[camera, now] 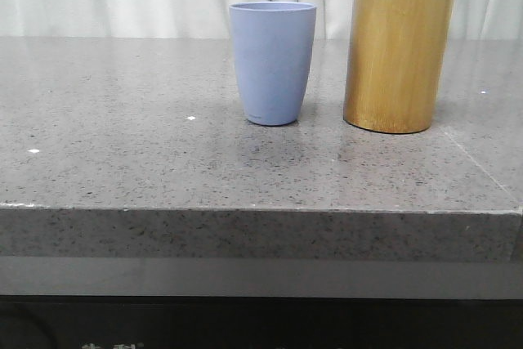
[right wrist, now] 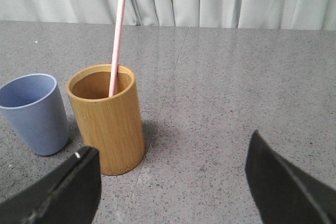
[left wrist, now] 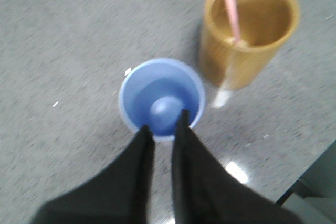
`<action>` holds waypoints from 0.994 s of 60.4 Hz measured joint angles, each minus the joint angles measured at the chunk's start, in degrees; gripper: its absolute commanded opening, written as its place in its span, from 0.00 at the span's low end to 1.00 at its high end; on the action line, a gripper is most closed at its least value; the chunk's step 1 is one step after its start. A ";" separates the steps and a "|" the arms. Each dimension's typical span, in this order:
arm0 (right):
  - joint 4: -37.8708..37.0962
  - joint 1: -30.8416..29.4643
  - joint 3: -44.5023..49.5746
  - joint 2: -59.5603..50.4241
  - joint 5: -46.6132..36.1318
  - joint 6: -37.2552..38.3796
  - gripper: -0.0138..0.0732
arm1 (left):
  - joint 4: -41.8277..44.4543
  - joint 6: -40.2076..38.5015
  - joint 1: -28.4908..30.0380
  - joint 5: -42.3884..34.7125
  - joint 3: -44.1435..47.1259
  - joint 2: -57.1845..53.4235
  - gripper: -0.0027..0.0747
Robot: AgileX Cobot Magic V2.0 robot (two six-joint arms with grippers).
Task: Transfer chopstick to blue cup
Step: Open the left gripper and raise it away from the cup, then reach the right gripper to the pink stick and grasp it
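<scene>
Nothing is transferred: the chopsticks point(right wrist: 116, 45) stand in the bamboo holder point(right wrist: 108, 121) beside the empty blue cup point(left wrist: 161, 99), over which the left tool point(left wrist: 163, 122) hovers nearly closed and empty, while the right tool point(right wrist: 173, 169) is spread wide.

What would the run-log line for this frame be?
stage: pre-grasp | chopsticks: in bamboo holder | blue cup: empty, upright | left gripper: above cup, nearly closed | right gripper: open

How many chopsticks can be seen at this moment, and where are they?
1 chopstick shows, standing tilted inside the bamboo cylinder, leaning on its rim. The blue cup holds none. Others lying low in the cylinder could be hidden.
</scene>
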 measured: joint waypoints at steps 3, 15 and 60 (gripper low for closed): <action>0.00 0.00 0.00 0.24 -0.12 0.00 0.83 | 0.57 -0.26 0.65 0.00 2.27 -1.31 0.01; 0.47 0.00 0.00 1.38 -0.75 0.00 0.83 | 0.86 -1.70 4.83 0.00 11.86 -7.32 0.01; 4.67 3.24 -14.63 27.83 -5.55 0.00 0.83 | 0.16 -6.61 30.14 -23.77 61.80 -54.40 0.01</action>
